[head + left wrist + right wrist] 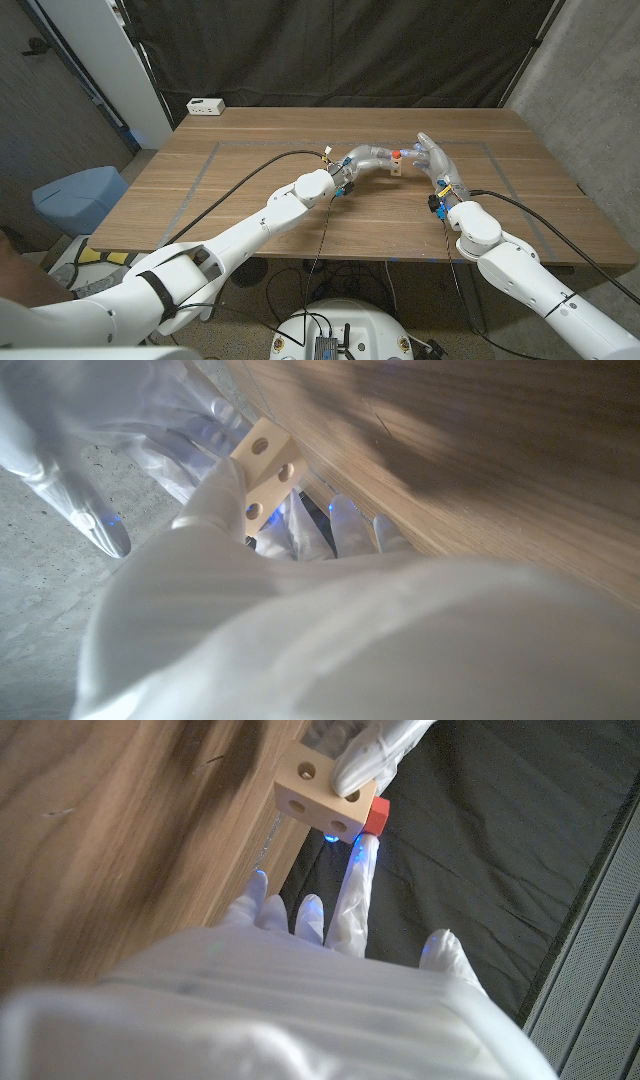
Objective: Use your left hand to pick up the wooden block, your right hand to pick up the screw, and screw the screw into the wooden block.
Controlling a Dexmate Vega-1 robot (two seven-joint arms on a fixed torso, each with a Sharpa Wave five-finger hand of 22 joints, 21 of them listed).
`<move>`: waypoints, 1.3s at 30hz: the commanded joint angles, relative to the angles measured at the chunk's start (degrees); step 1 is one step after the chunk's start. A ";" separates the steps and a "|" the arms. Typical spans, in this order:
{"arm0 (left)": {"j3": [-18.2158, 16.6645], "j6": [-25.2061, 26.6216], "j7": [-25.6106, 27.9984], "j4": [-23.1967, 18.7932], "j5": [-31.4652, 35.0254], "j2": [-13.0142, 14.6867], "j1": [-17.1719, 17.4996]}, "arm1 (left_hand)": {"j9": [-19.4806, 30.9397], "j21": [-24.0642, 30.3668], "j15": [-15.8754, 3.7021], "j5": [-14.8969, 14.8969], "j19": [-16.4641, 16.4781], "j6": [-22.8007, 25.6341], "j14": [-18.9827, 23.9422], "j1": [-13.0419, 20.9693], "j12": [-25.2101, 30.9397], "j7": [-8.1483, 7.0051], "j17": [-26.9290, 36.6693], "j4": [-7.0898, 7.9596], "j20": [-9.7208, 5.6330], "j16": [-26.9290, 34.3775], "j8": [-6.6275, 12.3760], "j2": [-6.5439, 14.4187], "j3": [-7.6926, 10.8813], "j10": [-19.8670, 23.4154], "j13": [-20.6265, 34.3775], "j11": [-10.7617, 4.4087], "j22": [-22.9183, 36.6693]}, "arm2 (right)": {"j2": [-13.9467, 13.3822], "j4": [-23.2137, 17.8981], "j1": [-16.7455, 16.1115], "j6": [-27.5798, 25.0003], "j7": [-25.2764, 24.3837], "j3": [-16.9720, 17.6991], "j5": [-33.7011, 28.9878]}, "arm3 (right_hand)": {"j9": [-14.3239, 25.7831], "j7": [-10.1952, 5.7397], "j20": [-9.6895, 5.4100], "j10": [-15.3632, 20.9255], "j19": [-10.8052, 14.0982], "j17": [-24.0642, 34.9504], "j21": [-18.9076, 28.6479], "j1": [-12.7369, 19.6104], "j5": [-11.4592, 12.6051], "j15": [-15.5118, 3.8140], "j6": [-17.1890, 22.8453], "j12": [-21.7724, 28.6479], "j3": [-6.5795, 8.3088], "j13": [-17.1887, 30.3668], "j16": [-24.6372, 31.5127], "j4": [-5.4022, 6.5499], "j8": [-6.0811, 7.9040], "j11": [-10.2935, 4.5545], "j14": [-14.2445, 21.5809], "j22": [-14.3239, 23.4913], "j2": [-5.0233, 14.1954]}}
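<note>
Block (pixel 398 166) sits gripped in the left hand (pixel 368 158), red screw (pixel 396 155) at its top, right hand (pixel 434 160) at three o'clock, fingers spread.

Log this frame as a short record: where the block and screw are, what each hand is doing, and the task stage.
block: wooden block with round holes, held off the table at its far middle
screw: red-headed screw at the block's top; whether threaded in cannot be told
left hand: left hand grips the block
right hand: right hand at the screw, fingers reaching to it; grip unclear
stage: block picked up, hands brought together
background: white box at far left table edge
</note>
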 commanded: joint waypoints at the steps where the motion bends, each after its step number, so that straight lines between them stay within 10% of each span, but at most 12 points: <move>1: 0.02 -0.01 0.07 0.14 0.00 -0.08 -0.02 | 0.05 0.35 -0.84 0.36 0.14 3.79 0.45 -0.78 1.42 2.49 0.02 1.68 -0.25 0.08 0.32 1.06 2.28 0.97 2.04 -0.77 0.31 | 0.04 -0.51 -0.44 -0.19 -0.84 0.15 -0.54 | 0.08 0.26 0.16 0.82 0.55 0.15 0.38 0.53 0.41 0.17 0.87 0.39 0.32 0.19 0.51 -0.06 0.19 -0.14 0.61 0.09 0.25; 39: 0.07 0.15 0.22 -0.54 0.22 0.17 0.19 | 0.05 0.40 -0.78 0.37 0.25 3.95 0.45 -0.84 1.46 2.50 0.02 1.62 -0.36 0.08 0.36 1.10 2.39 1.07 2.04 -0.67 0.31 | -0.19 -1.85 -1.52 0.38 -0.72 0.99 -0.64 | -0.04 0.96 0.03 4.39 1.32 0.16 0.20 0.73 0.37 -0.54 7.07 0.41 0.52 0.16 0.46 -0.09 0.97 -0.11 2.20 0.09 0.46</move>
